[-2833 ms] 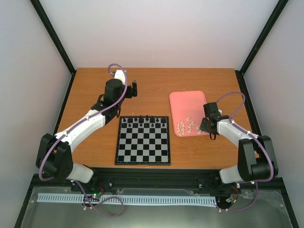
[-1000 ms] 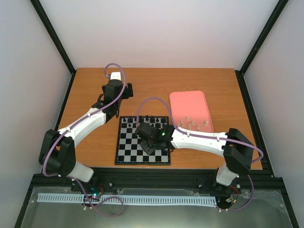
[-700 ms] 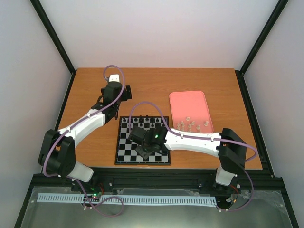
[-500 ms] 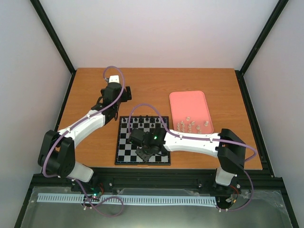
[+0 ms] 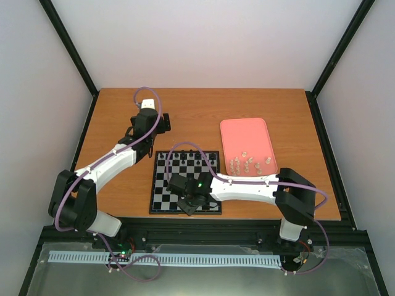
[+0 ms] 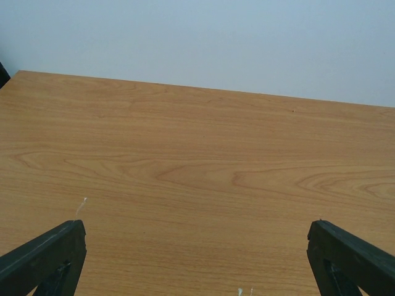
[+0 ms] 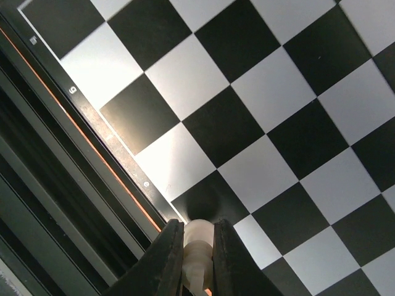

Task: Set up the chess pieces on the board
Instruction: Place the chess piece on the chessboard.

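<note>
The board (image 5: 185,182) of black and white checks lies at the near middle of the table, with tiny black figures (image 5: 188,156) along its far rows. My right gripper (image 5: 188,205) hangs over the board's near edge (image 7: 111,142), shut on a cream-white chess piece (image 7: 199,237) held just above a black edge square. Several more cream-white chess pieces (image 5: 250,164) lie in the near end of the pink tray (image 5: 247,135). Far left of the board, my left gripper (image 5: 162,122) stands open over bare wood, its fingertips (image 6: 46,253) wide apart with nothing between them.
The pink tray sits right of the board. A black metal frame (image 5: 210,231) runs along the table's near edge, just beyond the board's border. Bare wood (image 6: 197,160) stretches ahead of the left gripper up to the white back wall.
My right arm has swung from the pink tray across the board toward its near edge, carrying the chess piece. The left arm has shifted slightly left, down and toward the near side.
</note>
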`<state>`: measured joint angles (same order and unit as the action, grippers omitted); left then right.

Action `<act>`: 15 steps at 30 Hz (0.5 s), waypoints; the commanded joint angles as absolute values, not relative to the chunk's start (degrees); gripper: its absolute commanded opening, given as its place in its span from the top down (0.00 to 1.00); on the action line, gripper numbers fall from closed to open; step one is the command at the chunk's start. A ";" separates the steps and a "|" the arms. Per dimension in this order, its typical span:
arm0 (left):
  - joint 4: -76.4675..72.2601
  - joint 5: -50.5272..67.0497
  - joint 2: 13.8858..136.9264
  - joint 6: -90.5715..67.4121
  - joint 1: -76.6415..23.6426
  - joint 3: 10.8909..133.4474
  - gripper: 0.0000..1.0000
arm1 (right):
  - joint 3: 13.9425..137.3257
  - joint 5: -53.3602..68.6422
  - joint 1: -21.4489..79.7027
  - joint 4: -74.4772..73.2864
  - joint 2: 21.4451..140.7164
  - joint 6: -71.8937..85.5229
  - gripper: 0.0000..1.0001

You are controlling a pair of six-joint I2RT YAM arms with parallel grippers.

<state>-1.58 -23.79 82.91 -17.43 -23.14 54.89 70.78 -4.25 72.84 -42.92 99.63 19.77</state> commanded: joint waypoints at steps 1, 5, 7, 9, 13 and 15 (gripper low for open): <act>-2.68 -24.14 81.12 -18.26 -22.85 54.67 0.00 | 68.57 -4.02 73.71 -38.81 99.33 21.35 0.97; -2.78 -24.17 81.15 -18.28 -22.87 54.60 0.00 | 67.93 -4.05 73.72 -37.82 99.16 21.44 0.97; -2.75 -24.06 81.21 -18.26 -22.85 54.61 0.00 | 67.99 -4.17 73.74 -37.68 99.30 21.27 0.97; -2.94 -24.13 81.29 -18.25 -22.85 54.50 0.00 | 68.11 -4.88 73.73 -37.73 99.39 21.34 0.97; -3.22 -24.18 81.52 -18.15 -22.85 54.33 0.00 | 67.77 -5.54 73.74 -37.32 99.38 21.31 0.97; -3.27 -24.05 81.64 -18.18 -22.85 54.37 0.00 | 67.65 -6.40 73.79 -37.11 99.37 21.42 0.97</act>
